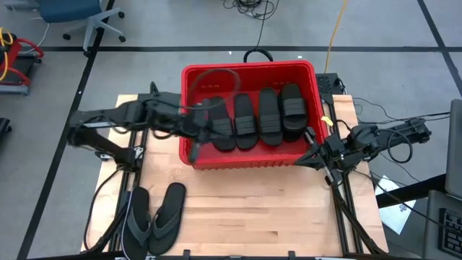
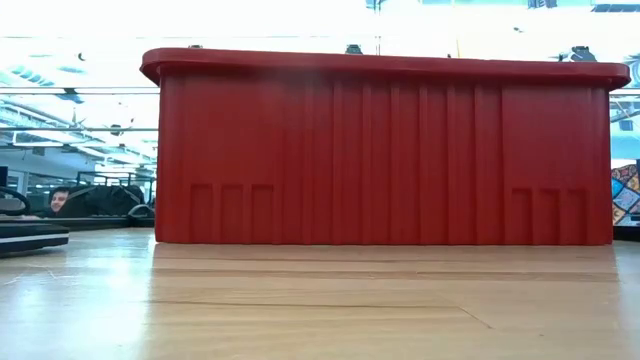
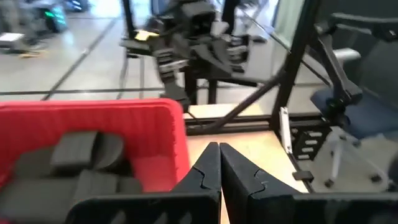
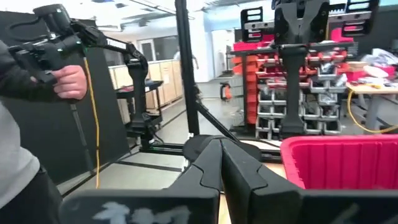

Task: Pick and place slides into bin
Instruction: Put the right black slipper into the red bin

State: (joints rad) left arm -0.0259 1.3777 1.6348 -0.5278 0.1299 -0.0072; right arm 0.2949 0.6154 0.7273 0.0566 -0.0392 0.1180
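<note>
**Two flip-flops left, left arm nearer**

My left hand [image 1: 204,128], fingers pressed together and empty, hangs over the bin [image 1: 249,70], where the slides [image 1: 258,115] lie. The flip-flops [image 1: 151,219] sit near-left on the table [image 1: 253,217], long axes running near-to-far. Right hand [image 1: 312,150], pinched empty, waits at the bin's right corner.

The red bin [image 1: 307,72] holds four visible black slides [image 1: 268,115] side by side. The left gripper [image 1: 209,128] hangs over its nine o'clock side; two flip-flops [image 1: 151,217] lie at seven o'clock
</note>
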